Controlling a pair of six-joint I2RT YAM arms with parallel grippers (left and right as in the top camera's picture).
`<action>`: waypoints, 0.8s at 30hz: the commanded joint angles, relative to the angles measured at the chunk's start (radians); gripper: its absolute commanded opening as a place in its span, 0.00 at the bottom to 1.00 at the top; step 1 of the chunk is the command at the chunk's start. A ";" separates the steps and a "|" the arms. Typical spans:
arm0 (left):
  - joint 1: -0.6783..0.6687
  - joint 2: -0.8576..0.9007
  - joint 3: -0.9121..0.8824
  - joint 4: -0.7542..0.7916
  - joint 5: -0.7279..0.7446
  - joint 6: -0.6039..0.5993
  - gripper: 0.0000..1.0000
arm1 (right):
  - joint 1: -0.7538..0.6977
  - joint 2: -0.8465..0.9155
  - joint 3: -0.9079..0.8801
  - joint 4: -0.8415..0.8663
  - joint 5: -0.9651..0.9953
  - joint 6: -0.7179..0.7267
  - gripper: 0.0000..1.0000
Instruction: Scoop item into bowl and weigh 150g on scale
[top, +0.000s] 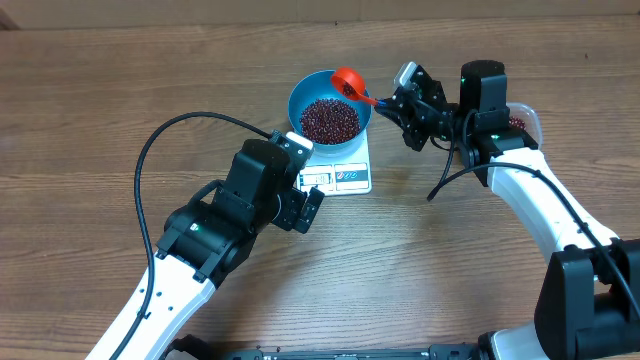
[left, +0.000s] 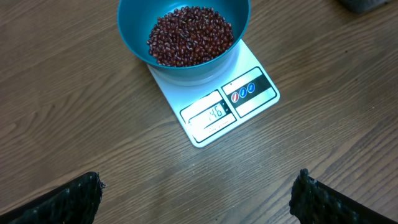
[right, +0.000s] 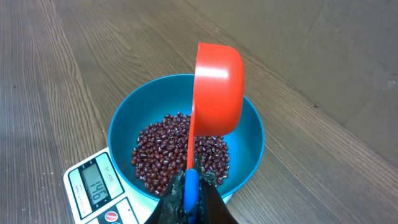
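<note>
The brown wood-grain table (left: 74, 124) looks matt, with fine streaks. The round bright blue plastic bowl (left: 134, 34) is smooth with a soft sheen; the round orange-red plastic scoop (right: 217, 81) is glossier. The small white rectangular plastic scale (left: 180, 93) looks smooth and satiny, and the small dark red beans (left: 189, 34) are faintly shiny.

Light falls bright and even from above in all three views, with no harsh glare. In the overhead view the arms and cable cast soft, faint shadows on the wooden table (top: 90, 120). The left wrist view is sharp at the scale (left: 214, 106) (its display reads clearly), while the dark fingers (left: 68, 202) of the left gripper (left: 198, 205), at 7 and 5 o'clock, are blurred. In the right wrist view the scoop (right: 217, 87) carries a soft sheen, and the right gripper (right: 189, 190) at 6 o'clock is out of focus.
</note>
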 joint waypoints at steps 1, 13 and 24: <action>-0.006 0.005 -0.006 0.003 -0.005 -0.007 1.00 | 0.006 0.007 0.000 0.001 -0.016 -0.071 0.04; -0.006 0.005 -0.006 0.003 -0.005 -0.007 1.00 | 0.006 0.024 0.000 -0.020 -0.016 -0.093 0.04; -0.006 0.005 -0.006 0.003 -0.005 -0.007 0.99 | 0.006 0.025 0.000 -0.020 -0.016 -0.093 0.04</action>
